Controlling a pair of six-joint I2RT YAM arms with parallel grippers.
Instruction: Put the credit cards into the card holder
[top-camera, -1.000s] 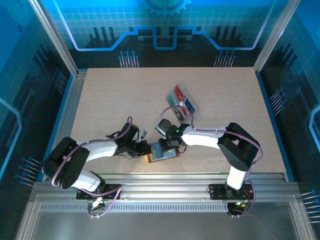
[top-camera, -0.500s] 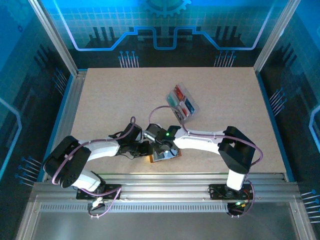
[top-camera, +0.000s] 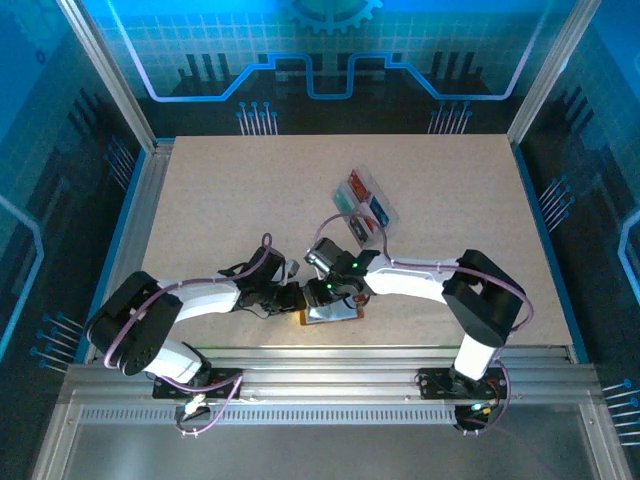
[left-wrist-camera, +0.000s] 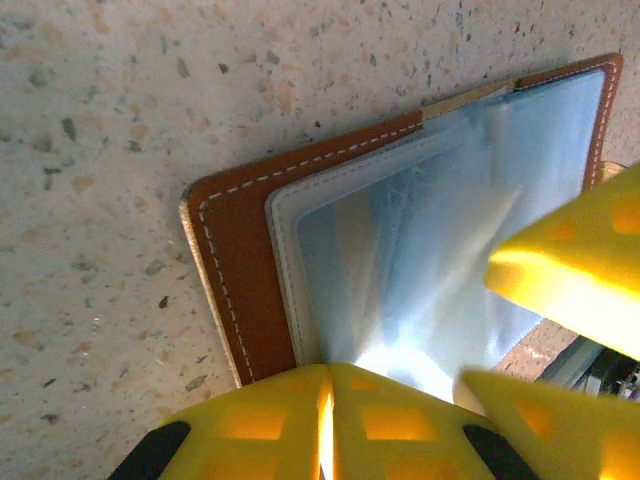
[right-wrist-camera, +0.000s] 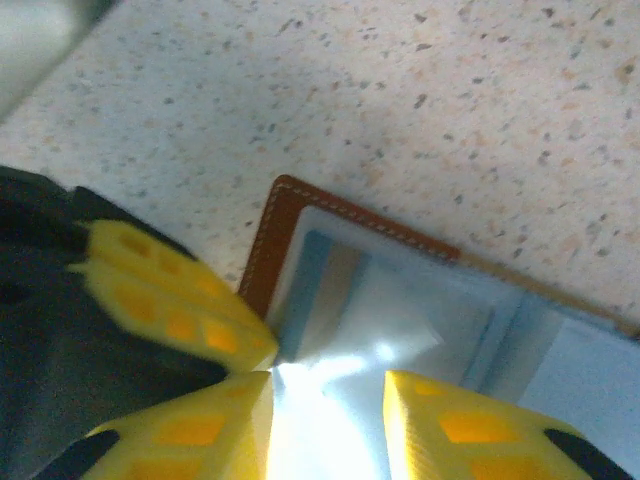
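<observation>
Left gripper (left-wrist-camera: 325, 388) clenched on card holder (left-wrist-camera: 236, 270) sleeve, lower centre, to hold it open; right gripper (right-wrist-camera: 328, 402) released, jaws apart.

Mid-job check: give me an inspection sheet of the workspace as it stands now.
Surface: speckled beige table.
Job's things: brown card holder lies open near the front edge, clear sleeves up; red, teal and blue credit cards sit in the tray.
Clutter: clear tray behind the holder, apart from it.
Grippers: left gripper closed on the holder's sleeve edge; right gripper has its jaws apart over the sleeves.
Cables: purple cables loop along both arms; no snag seen.
Surroundings: aluminium frame, blue patterned panels.
</observation>
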